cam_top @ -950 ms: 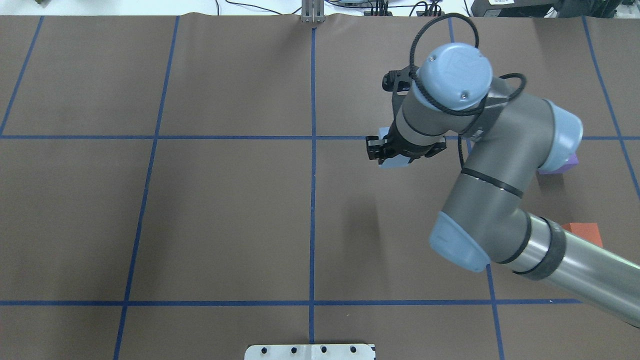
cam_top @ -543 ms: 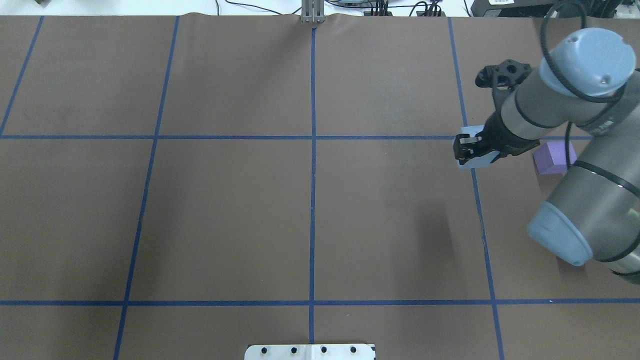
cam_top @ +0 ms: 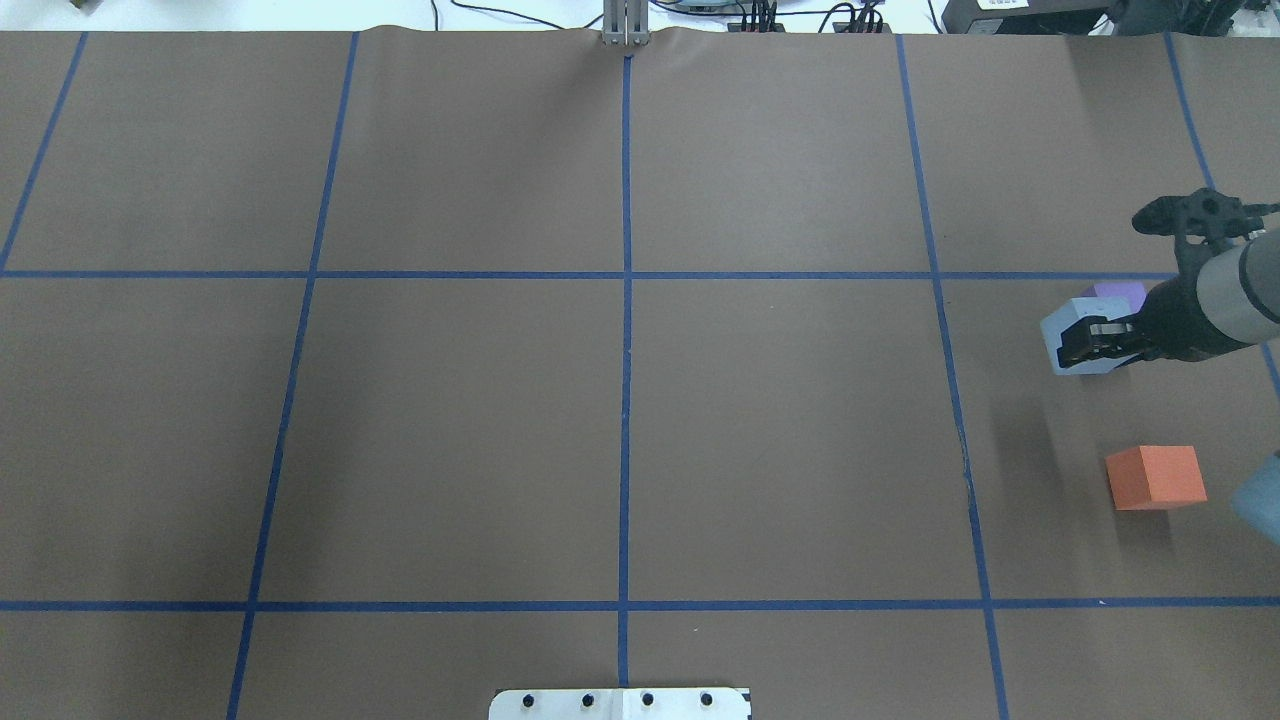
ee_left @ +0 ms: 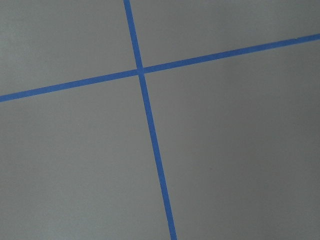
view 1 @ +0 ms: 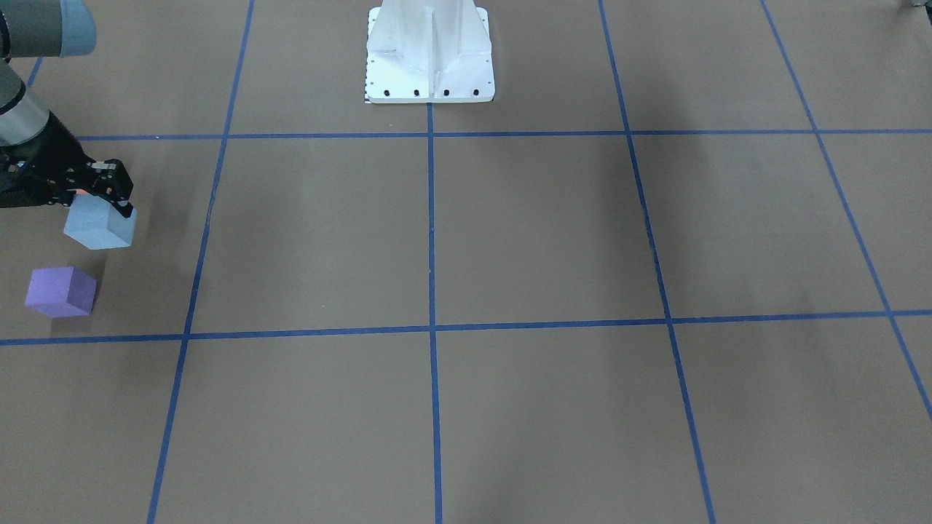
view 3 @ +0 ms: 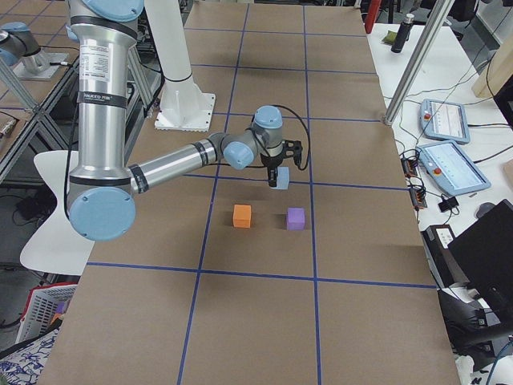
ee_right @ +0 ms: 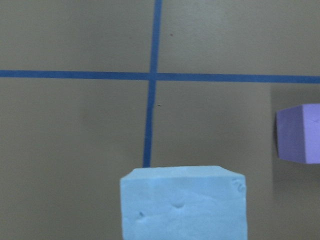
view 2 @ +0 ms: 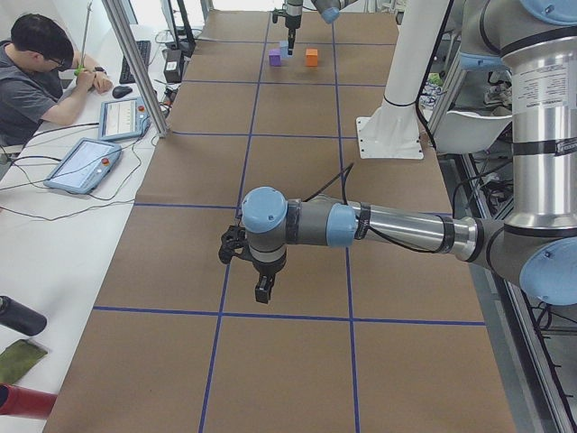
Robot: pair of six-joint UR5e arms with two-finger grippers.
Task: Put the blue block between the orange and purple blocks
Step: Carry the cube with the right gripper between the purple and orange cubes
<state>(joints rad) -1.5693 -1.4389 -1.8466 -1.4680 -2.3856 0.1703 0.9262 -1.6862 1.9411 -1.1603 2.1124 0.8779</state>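
Note:
My right gripper (cam_top: 1092, 342) is shut on the light blue block (cam_top: 1068, 330) and holds it above the table; its shadow lies on the mat below. In the overhead view the blue block overlaps the purple block (cam_top: 1122, 292), with the orange block (cam_top: 1155, 477) nearer the robot. The exterior right view shows the blue block (view 3: 280, 179) hanging beyond the orange block (view 3: 242, 215) and purple block (view 3: 296, 218), over neither. The right wrist view shows the blue block (ee_right: 182, 202) close up and the purple block (ee_right: 300, 132) at right. My left gripper (view 2: 261, 295) hovers far off; it is open.
The brown mat (cam_top: 450, 420) carries a grid of blue tape lines (cam_top: 625, 400). The white robot base plate (view 1: 429, 51) stands at the robot's side of the table. A person sits at a side desk (view 2: 41, 77) with tablets, off the mat.
My right arm has swung to the right in the overhead view, carrying the blue block to beside the purple block. The orange block has come out from under the arm.

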